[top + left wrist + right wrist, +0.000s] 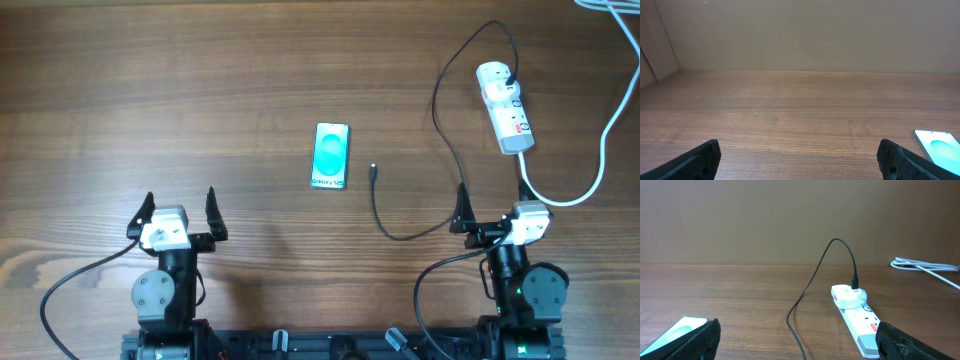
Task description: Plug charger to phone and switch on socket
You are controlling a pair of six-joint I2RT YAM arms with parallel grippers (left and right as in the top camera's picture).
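Two grippers of mine sit at the near edge of the wooden table (150, 80). My left gripper (180, 200) is toward the left corner and my right gripper (492, 205) toward the right, both spread wide and holding nothing. The socket (505, 110) lies near the far right corner, and its thick white lead (600, 150) loops along the right edge. The phone (331, 156) lies screen-up mid-table. The charger (400, 237) curls from the socket's far end, and its plug tip (373, 171) lies just right of the phone, not touching it.
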